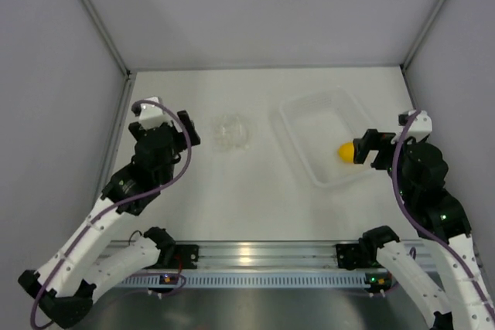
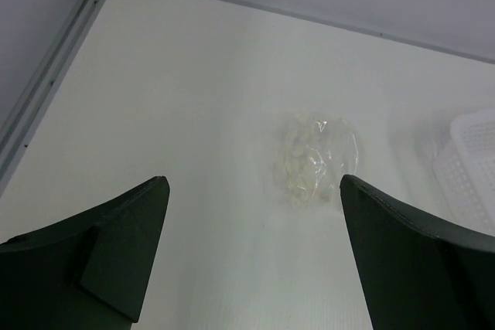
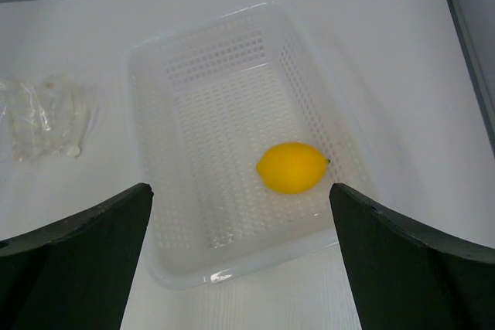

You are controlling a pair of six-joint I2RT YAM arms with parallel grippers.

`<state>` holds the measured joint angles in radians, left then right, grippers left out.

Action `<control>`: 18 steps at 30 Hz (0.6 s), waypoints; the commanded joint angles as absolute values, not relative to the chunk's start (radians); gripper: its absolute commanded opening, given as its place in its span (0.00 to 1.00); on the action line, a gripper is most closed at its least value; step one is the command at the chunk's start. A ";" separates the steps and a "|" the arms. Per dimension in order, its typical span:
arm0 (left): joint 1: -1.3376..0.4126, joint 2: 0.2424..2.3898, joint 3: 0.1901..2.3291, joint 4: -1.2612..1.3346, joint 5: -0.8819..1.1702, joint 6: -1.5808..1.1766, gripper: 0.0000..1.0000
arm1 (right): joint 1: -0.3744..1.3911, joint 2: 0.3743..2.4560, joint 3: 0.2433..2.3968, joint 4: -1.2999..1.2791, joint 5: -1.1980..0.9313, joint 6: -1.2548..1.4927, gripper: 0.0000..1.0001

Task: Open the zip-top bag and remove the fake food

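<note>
The zip-top bag (image 1: 232, 133) lies crumpled on the white table, left of centre, with nothing yellow in it; it also shows in the left wrist view (image 2: 317, 160) and the right wrist view (image 3: 42, 117). The fake food, a yellow lemon (image 1: 346, 151), lies inside the clear perforated tray (image 1: 292, 123), near its right near corner (image 3: 292, 167). My left gripper (image 1: 166, 123) is open and empty, to the left of the bag and apart from it (image 2: 254, 185). My right gripper (image 1: 373, 150) is open and empty, just right of the tray, above its right rim.
The tray (image 3: 186, 274) stands right of centre; its corner shows at the right in the left wrist view (image 2: 472, 168). Grey walls enclose the table on the left, back and right. A metal rail with the arm bases runs along the near edge.
</note>
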<state>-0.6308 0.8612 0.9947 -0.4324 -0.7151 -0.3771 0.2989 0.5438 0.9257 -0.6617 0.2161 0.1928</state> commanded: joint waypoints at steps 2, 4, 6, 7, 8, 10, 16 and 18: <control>-0.627 0.657 0.948 -0.521 -0.677 -0.388 0.98 | 0.304 0.457 0.947 -0.689 0.241 0.164 0.99; -0.627 0.570 0.968 -0.593 -0.678 -0.358 0.98 | 0.308 0.434 0.940 -0.690 0.242 0.164 0.99; -0.627 0.517 0.985 -0.639 -0.680 -0.331 0.98 | 0.316 0.407 0.937 -0.710 0.242 0.156 1.00; -0.627 0.473 0.995 -0.673 -0.681 -0.319 0.98 | 0.318 0.399 0.939 -0.718 0.244 0.153 0.99; -0.627 0.448 1.000 -0.687 -0.689 -0.299 0.98 | 0.322 0.387 0.942 -0.725 0.248 0.146 0.99; -0.627 0.387 0.996 -0.706 -0.707 -0.272 0.98 | 0.322 0.374 0.945 -0.750 0.273 0.135 1.00; -0.629 0.290 0.917 -0.696 -0.810 -0.267 0.98 | 0.330 0.307 0.896 -0.732 0.282 0.115 1.00; -0.627 0.284 0.881 -0.677 -0.810 -0.276 0.98 | 0.328 0.298 0.893 -0.732 0.290 0.110 0.99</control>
